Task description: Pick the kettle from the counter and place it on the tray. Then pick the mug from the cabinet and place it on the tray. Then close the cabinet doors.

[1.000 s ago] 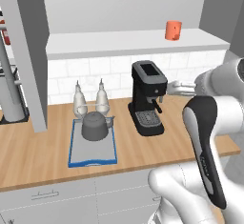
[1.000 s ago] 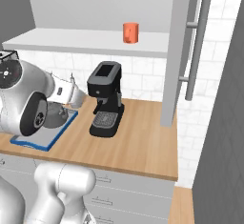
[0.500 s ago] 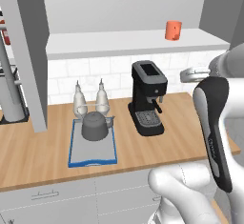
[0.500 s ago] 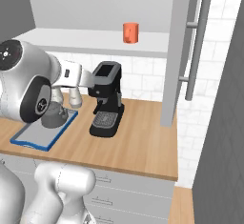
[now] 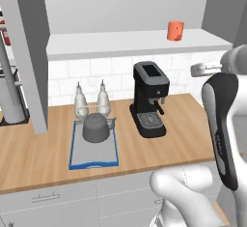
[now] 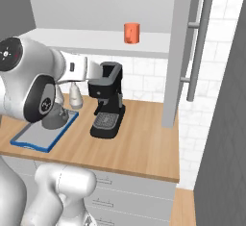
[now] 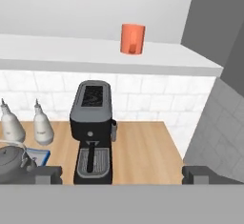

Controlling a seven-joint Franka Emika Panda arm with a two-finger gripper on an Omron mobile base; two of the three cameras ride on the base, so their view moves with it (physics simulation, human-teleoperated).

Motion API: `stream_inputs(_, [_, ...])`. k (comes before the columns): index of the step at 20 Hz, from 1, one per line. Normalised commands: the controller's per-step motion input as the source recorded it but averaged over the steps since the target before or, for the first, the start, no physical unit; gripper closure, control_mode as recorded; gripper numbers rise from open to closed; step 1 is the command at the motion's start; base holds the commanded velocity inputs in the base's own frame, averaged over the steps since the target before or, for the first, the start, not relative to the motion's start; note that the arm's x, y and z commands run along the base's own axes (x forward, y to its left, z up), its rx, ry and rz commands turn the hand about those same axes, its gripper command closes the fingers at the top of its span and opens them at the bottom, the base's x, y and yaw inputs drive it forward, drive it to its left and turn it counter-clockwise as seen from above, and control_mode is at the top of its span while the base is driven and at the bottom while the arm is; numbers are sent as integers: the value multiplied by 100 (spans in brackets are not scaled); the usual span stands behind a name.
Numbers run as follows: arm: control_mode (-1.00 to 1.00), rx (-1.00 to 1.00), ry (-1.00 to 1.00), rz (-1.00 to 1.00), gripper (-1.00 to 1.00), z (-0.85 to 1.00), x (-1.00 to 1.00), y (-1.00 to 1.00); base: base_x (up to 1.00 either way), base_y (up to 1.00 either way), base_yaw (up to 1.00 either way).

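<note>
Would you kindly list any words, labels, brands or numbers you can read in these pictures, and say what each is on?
There is no readable text.
Coffee machine: no brand or label; the small dot on its front is a button.
Mug: plain orange, no print.
Kettle, tray and two shakers: no markings.
Small marks on the arm's joint cap in the right base view: too small to read.
</note>
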Motion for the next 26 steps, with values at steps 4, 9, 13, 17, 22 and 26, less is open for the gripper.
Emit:
stream_inputs(4, [-100,0,3,0,-100,36,13,0,0,0,0])
stream_inputs(9, [-100,1,2,0,-100,1,32,-1,0,0,0])
stream_inputs(13, [-100,8,-12,-7,-100,0,8,-13,0,0,0])
stream_inputs(17, [-100,10,-12,-9,-100,0,1,-16,0,0,0])
stream_inputs(22, [-100,1,-5,-6,-100,3,7,-2,0,0,0])
stream_inputs(26, [-100,0,1,0,-100,8,13,-5,0,0,0])
